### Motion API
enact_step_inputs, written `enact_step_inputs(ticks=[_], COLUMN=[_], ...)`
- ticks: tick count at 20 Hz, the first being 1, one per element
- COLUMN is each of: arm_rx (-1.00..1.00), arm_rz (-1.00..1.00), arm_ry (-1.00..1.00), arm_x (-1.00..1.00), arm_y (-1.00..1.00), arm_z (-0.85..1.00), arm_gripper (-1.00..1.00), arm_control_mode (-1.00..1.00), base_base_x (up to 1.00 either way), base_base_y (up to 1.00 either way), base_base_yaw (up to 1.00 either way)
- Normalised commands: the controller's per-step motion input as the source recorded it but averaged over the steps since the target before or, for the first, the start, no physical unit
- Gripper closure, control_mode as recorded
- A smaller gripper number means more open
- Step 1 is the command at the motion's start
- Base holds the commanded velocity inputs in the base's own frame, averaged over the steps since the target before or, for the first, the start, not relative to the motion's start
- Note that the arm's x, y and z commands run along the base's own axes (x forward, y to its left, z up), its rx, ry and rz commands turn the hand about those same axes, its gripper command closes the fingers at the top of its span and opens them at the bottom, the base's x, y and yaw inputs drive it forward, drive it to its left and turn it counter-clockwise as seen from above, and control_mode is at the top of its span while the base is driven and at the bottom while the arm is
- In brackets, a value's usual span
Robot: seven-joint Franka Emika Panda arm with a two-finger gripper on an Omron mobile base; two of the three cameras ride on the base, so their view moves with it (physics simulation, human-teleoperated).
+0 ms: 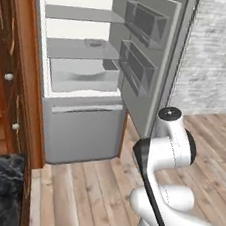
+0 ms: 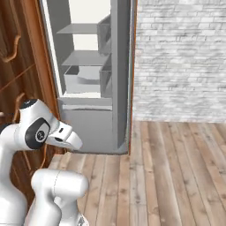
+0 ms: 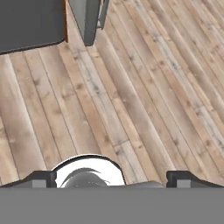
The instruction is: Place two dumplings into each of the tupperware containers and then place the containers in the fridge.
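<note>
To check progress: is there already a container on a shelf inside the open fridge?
Yes, one small grey container sits on a shelf of the fridge.

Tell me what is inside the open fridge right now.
Inside the fridge, one small grey tupperware container sits on the middle shelf. Its contents cannot be made out. Below is a clear drawer, seemingly empty.

The fridge [image 2: 90,75] stands open, a small grey container on its middle shelf, its door [image 2: 121,75] edge-on beside the brick wall [image 2: 181,57], above the plank floor [image 2: 167,176].

Silver-grey fridge [image 1: 83,126] with white interior; pale planked wood floor [image 3: 131,100]; whitish-grey brick wall [image 2: 181,57]; reddish-brown cabinets [image 1: 12,71].
</note>
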Motion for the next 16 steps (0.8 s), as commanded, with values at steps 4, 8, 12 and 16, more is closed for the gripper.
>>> enact_step_inputs(ticks=[4, 8, 12, 16], arm_rx=[0.0, 0.0, 0.0, 0.0], arm_rz=[0.0, 0.0, 0.0, 0.0], arm_ry=[0.0, 0.0, 0.0, 0.0], arm_x=[0.0, 0.0, 0.0, 0.0], arm_y=[0.0, 0.0, 0.0, 0.0], arm_z=[0.0, 0.0, 0.0, 0.0], arm_gripper=[-1.0, -1.0, -1.0, -1.0], arm_control_mode=[1.0, 1.0, 1.0, 1.0], base_base_x=[0.9, 0.99, 0.06, 0.0], base_base_y=[-0.4, -0.66, -1.0, -1.0], base_base_yaw=[-0.46, -0.27, 0.0, 0.0])
